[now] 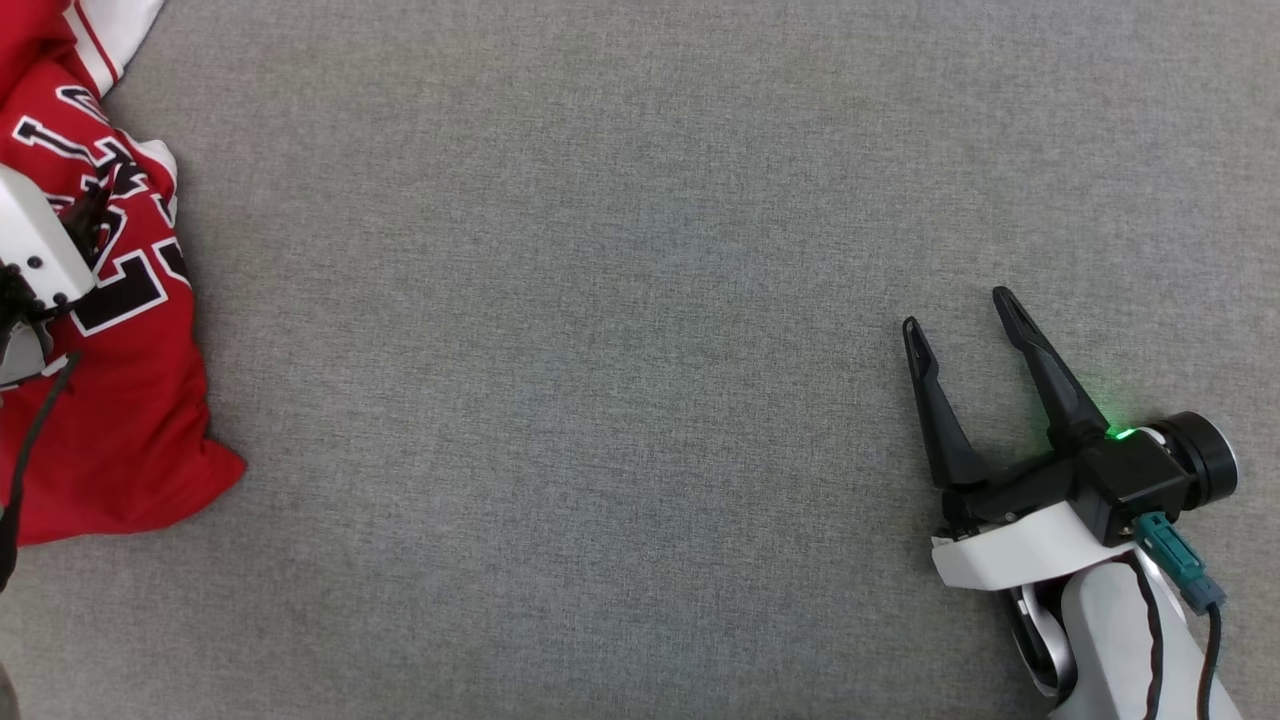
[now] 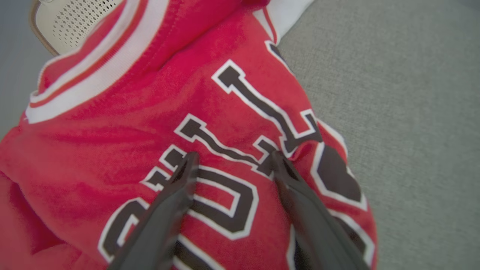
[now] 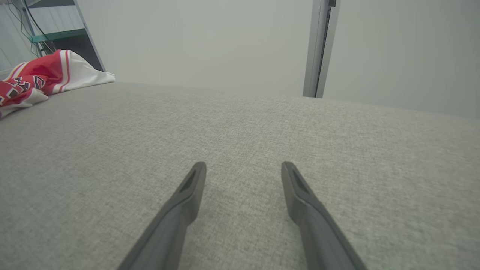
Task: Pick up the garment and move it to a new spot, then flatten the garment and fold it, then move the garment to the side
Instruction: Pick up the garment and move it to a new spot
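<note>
Garment: red jersey with white trim and black lettering, crumpled in a heap at the left edge of the grey tabletop.
Left pincer: fingers spread wide, poised over the lettering; contact with the cloth cannot be told.
Right pincer: fingers spread wide, over bare tabletop at lower right, well apart from the garment.
</note>
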Motion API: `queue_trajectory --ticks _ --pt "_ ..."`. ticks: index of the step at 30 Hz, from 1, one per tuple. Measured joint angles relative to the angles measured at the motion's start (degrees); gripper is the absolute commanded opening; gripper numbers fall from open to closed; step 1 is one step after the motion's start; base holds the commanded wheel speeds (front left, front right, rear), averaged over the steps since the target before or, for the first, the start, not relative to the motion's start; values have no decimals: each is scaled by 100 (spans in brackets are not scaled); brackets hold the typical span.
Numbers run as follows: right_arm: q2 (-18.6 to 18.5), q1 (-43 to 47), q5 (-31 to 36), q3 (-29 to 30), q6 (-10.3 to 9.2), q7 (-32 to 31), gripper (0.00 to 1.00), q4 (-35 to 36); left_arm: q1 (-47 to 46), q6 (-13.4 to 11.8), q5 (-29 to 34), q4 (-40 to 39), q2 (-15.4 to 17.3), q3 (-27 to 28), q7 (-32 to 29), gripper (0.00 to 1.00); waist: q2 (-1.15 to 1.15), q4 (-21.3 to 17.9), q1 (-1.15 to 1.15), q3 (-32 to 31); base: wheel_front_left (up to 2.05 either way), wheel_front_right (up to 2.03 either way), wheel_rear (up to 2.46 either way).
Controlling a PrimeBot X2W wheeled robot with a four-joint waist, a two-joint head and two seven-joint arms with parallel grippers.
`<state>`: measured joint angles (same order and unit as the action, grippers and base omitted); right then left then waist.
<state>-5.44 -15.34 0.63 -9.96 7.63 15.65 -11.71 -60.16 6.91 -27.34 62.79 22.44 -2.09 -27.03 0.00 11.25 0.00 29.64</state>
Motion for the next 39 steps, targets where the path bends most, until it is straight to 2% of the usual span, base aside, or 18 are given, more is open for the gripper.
queue_trajectory --ticks 7,8,9,10,15,21,31,36,39 --pt "35 -25 -13 43 3 2 100 15 67 18 21 382 14 -145 292 100 0 0 0 74 0 0 0" --pt "37 -26 -18 49 3 2 100 15 76 18 -11 422 -7 -149 341 71 0 14 0 79 0 0 0" --pt "33 -26 -20 56 3 2 100 13 79 25 -29 435 -22 -152 441 28 0 33 0 81 0 0 0" --pt "27 -26 -41 62 3 2 100 4 97 44 -30 432 -21 -165 623 0 0 52 0 79 0 0 0" --pt "25 -26 -133 90 -1 1 100 -154 131 53 -69 319 0 -199 1553 0 0 106 0 -57 0 0 0" --pt "74 46 -263 7 -8 -22 100 -434 157 53 -371 -215 118 -632 2017 0 0 120 0 -430 0 0 0" --pt "243 283 -541 -235 -8 -53 100 -726 420 53 -770 -1973 1136 -2075 2710 0 0 10 0 -1344 0 0 0" --pt "252 431 -802 -296 -8 -53 100 -770 464 53 -1048 -2808 1415 -2482 2809 0 0 -178 0 -1807 0 0 0" --pt "261 497 -991 -374 -8 -53 100 -765 488 53 -982 -3355 1636 -2676 2915 0 0 -392 0 -2027 0 0 0"
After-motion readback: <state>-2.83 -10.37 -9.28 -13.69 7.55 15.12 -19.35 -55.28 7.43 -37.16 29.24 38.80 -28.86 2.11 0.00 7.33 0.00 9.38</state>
